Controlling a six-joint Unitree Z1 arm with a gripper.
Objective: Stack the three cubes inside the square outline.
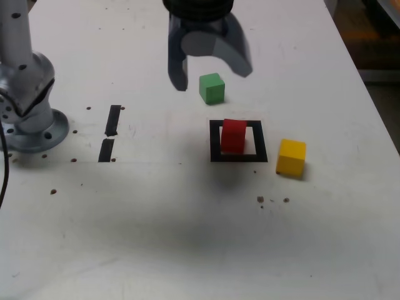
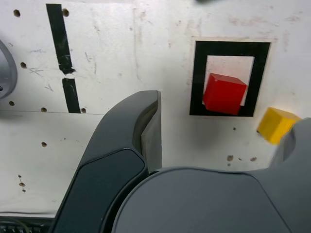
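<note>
The red cube sits inside the square outline, off-centre and overlapping one tape edge. The green cube rests on the table just behind the outline and is not seen in the wrist view. The yellow cube lies just outside the outline on the exterior view's right. My gripper hangs above the table over the red cube's area, open, with nothing between its fingers.
The arm's grey base stands at the exterior view's left. Two short black tape strips lie between the base and the outline. The table's edge runs down the exterior view's right.
</note>
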